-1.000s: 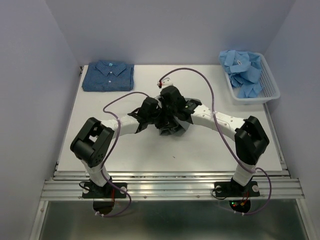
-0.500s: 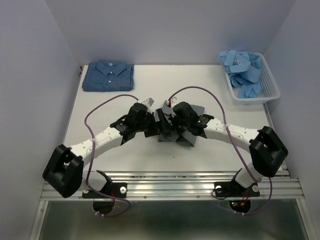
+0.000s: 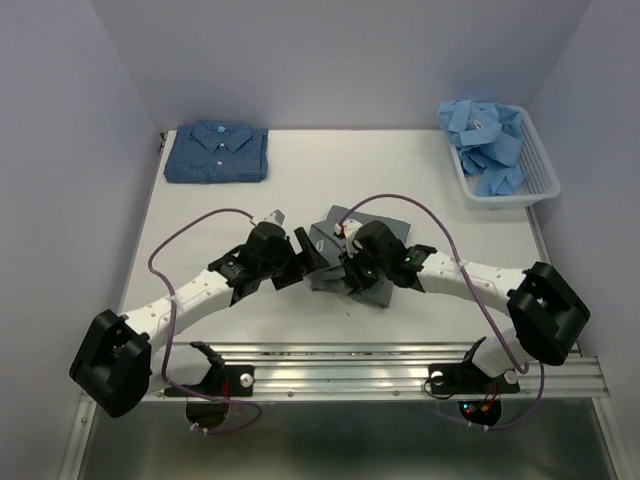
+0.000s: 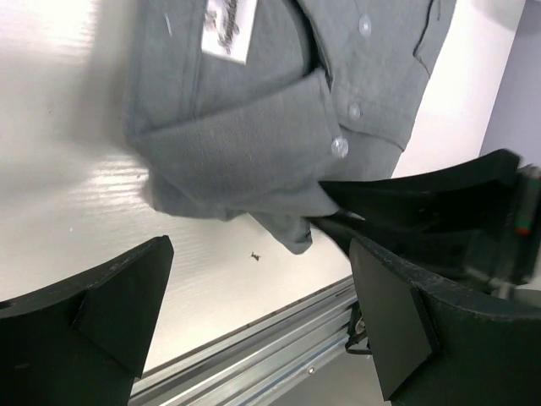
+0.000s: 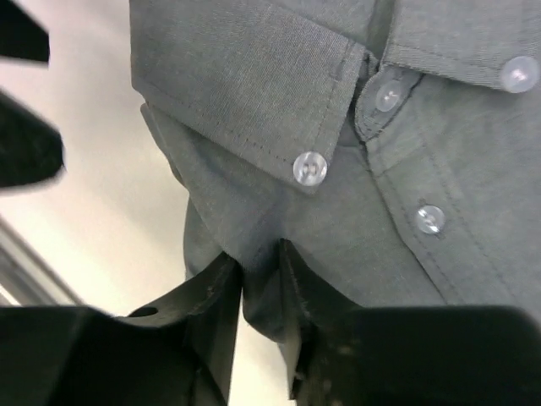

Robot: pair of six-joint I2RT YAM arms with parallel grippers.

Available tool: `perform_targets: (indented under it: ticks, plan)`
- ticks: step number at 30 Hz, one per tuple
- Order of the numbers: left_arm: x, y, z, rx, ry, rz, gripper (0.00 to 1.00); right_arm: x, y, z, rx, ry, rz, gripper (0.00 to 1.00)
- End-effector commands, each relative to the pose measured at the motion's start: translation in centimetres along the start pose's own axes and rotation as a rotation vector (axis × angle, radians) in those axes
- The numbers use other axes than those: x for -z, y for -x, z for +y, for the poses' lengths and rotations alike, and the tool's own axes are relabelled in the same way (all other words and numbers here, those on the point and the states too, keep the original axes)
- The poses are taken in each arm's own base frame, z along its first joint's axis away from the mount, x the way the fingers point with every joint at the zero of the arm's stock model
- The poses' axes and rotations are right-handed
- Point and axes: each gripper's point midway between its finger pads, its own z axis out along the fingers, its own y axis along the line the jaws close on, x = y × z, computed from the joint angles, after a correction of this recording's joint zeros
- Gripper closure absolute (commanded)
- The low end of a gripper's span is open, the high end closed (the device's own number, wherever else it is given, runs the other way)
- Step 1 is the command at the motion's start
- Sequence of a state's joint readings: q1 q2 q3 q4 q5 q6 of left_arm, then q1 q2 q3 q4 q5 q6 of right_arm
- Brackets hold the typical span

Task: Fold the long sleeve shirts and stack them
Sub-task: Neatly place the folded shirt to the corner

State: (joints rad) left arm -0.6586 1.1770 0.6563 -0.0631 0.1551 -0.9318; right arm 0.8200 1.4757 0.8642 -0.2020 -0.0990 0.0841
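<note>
At the far left corner of the table [image 3: 290,170], a dark blue shirt [image 3: 215,152] lies folded flat with its collar up, and is judged the base of the stack. Nearer the middle, the left gripper [image 4: 258,279] hangs low with its fingers wide apart and nothing between them. Just ahead of it lies the grey shirt [image 5: 439,152], folded into a compact bundle with its collar, buttons and label showing. On the bundle's right side, the right gripper [image 5: 260,262] has its fingers narrow, with a fold of the shirt's lower edge caught between them. At the far right, a white basket [image 3: 545,165] holds crumpled light blue shirts [image 3: 490,140].

Judgement: the step in hand is finishing the grey fold and letting go.
- The right fingers should part fully before that arm lifts. Otherwise the pinched edge is likely to drag and undo the fold.
- The lift should go straight up.
- The loose tail at the near edge wants tucking under.
- The left gripper should stay clear of the collar.

The surface is white and smooth, with one small dark speck beside the bundle, so cloth will probably slide on it. An aluminium rail [image 3: 340,378] runs along the near edge. Plain pale walls close in the left, far and right sides.
</note>
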Motion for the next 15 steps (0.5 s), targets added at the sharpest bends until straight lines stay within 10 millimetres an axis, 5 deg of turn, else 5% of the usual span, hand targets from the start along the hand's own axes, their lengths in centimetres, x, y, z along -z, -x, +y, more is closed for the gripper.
perform_targets:
  ticks: [1,4,5,6,12,15]
  plan:
    - [1.1,0.0,1.0,0.063,0.016,-0.032,0.01,0.5,-0.7,4.2,0.02,0.221,0.007,0.66]
    - [1.2,-1.5,1.6,0.083,0.0,0.012,0.01,1.1,-0.4,5.6,0.032,0.303,0.01,0.46]
    - [1.1,-1.9,1.9,0.098,-0.003,0.021,0.01,1.2,-0.2,5.8,0.025,0.31,0.007,0.16]
    - [1.1,-2.2,1.9,0.105,-0.015,0.033,0.01,1.4,0.2,6.0,0.021,0.313,0.002,0.0]
    - [1.0,-3.2,1.1,0.143,-0.091,0.067,0.01,5.0,5.4,6.1,-0.035,0.27,-0.148,0.0]
    - [1.5,-3.1,0.6,0.148,-0.132,0.043,0.01,6.5,8.1,2.5,-0.146,0.098,-0.253,0.0]
